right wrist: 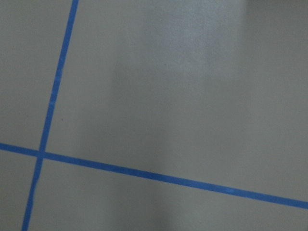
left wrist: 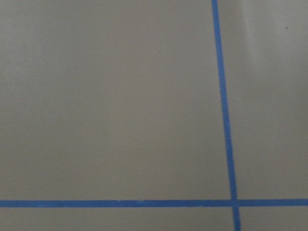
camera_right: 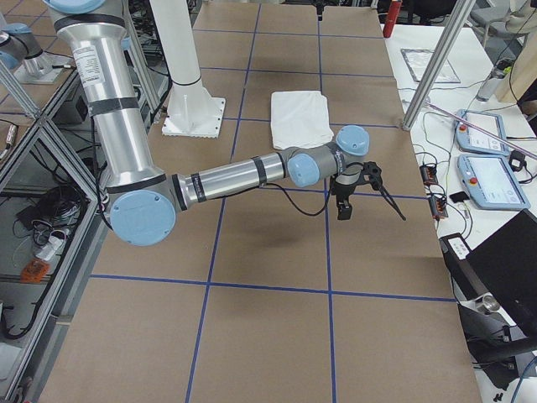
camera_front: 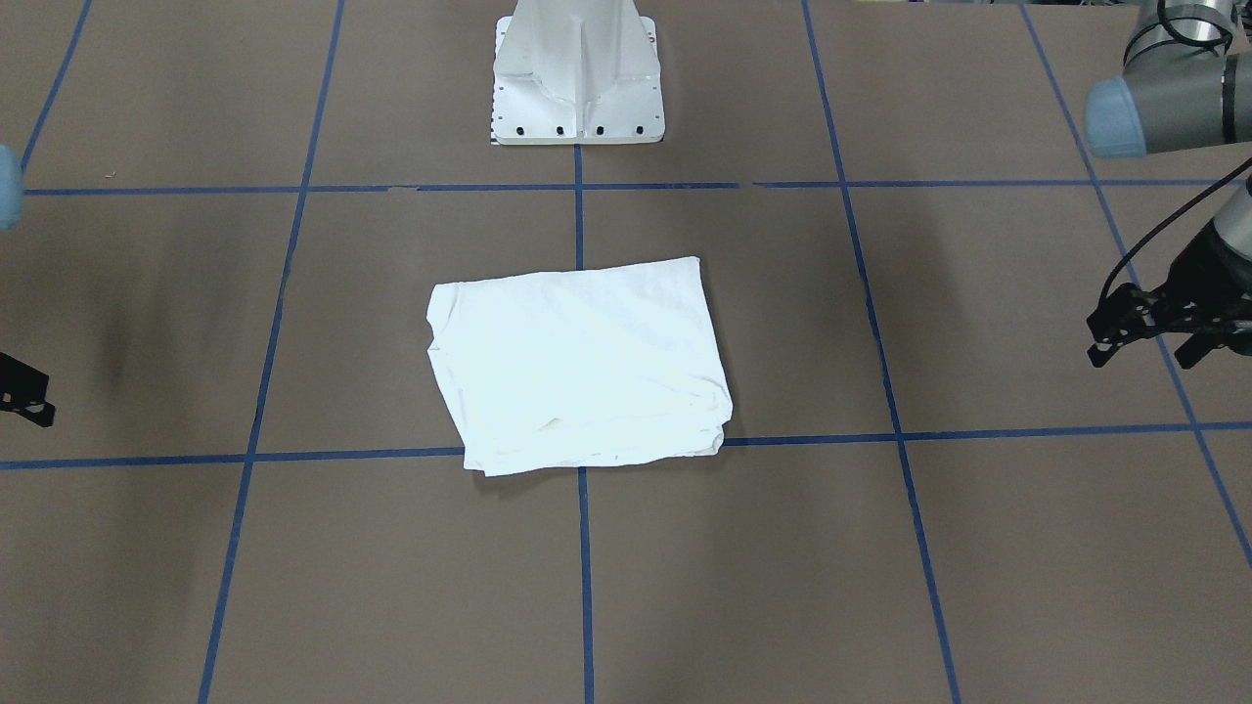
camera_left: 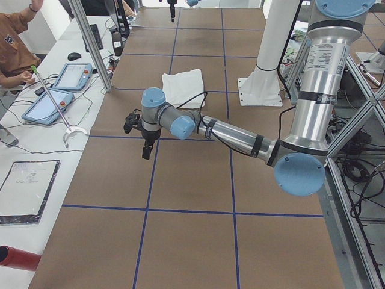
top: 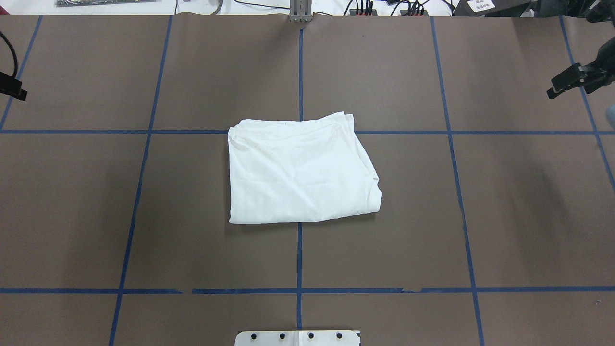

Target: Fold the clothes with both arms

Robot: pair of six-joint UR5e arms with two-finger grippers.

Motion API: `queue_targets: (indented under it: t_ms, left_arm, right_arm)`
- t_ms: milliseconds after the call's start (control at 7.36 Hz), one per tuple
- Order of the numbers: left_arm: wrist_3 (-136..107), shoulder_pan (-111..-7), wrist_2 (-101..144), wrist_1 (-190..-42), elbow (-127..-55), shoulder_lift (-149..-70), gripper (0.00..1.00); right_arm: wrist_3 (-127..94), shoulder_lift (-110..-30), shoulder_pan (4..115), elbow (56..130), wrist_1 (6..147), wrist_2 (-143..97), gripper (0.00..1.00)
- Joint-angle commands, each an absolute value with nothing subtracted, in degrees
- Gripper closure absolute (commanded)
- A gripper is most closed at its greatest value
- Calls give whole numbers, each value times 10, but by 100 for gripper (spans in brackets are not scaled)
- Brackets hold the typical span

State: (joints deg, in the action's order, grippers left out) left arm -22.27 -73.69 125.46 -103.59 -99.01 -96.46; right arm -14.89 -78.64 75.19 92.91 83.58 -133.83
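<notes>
Brown table cover (left wrist: 120, 96) crossed by blue tape lines (left wrist: 224, 96) is all either wrist camera sees, close up and a bit blurred. Left arm (camera_left: 234, 132) reaches out low over the table; left gripper (camera_front: 1142, 354) hangs above the cover, touching nothing; fingers spread wide, nothing between them. Right arm (camera_right: 226, 178) is stretched out the same way on the other side; right gripper (camera_right: 365, 201) is also off the surface, fingers parted wide, holding nothing; the overhead and front views clip it at the frame edge.

White T-shirt (top: 300, 173) lies flat on the table between the two grippers, well apart from both; it is off to the left gripper's right and the right gripper's left; folded into a rough rectangle, with layered edges showing along the side away from the robot; plain white side up; cannot see text, collar or label. One tape line runs under the shirt's middle, another along its far edge.

White pedestal base (camera_front: 577, 88) stands on the robot's side of the shirt, between the two arms, well apart from both grippers. Beyond the left gripper, past the table's far edge, is a bench (camera_left: 24, 144) with two tablet-like pendants (camera_left: 72, 75); an operator (camera_left: 12, 36) is at its end.
</notes>
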Motion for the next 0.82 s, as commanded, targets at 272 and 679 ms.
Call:
queue_targets:
  t_ms: [272, 679]
  left_arm:
    - [-45, -851, 1299, -1041, -991, -860, 1]
    - [-52, -853, 1296, -1144, -962, -851, 1]
  right_arm:
    - [35, -916, 850, 950, 867, -1365, 0]
    - [40, -935, 897, 934, 851, -1363, 0]
